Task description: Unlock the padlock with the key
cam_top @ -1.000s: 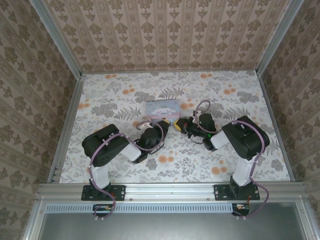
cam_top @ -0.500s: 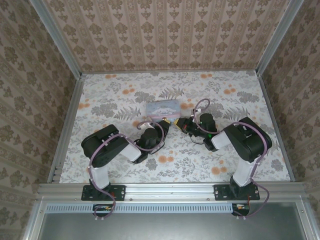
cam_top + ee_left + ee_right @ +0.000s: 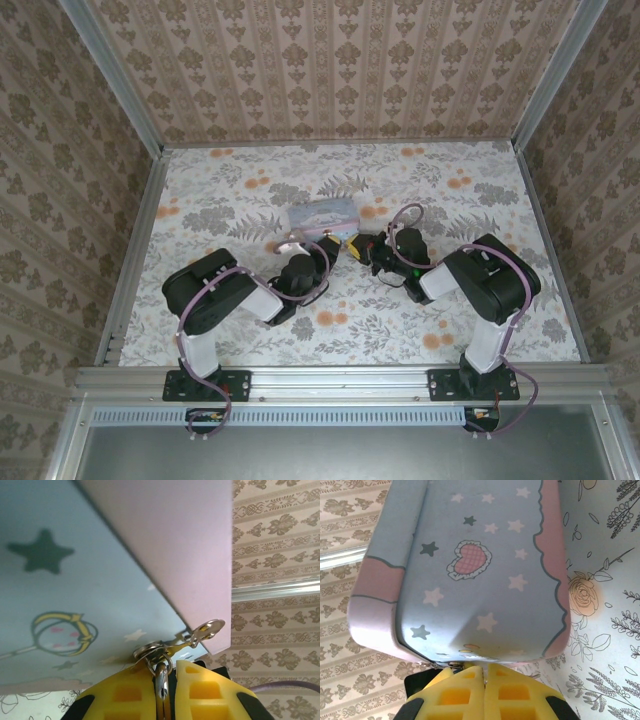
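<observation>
The pastel cartoon tin (image 3: 325,212) is tipped up at mid-table, with both grippers at its near edge. My left gripper (image 3: 165,662) is shut on a thin silvery loop (image 3: 161,679), apparently the padlock's shackle. The loop hooks through a metal ring (image 3: 150,652) at the tin's latch, and a silvery hasp tab (image 3: 207,630) sticks out beside it. The padlock's body is hidden between the yellow fingers. My right gripper (image 3: 485,667) is shut, its tips against the tin's (image 3: 480,570) lower edge by the latch. The key is hidden. Seen from above, the left gripper (image 3: 326,243) and right gripper (image 3: 355,248) nearly touch.
The floral tablecloth (image 3: 230,190) stretches around the tin. Patterned walls close in the back and both sides (image 3: 340,70). An aluminium rail (image 3: 340,380) runs along the near edge by the arm bases.
The tin has shifted slightly left, and its lid still shows from above. Both wrists have turned slightly at the latch. Both grippers stay shut.
</observation>
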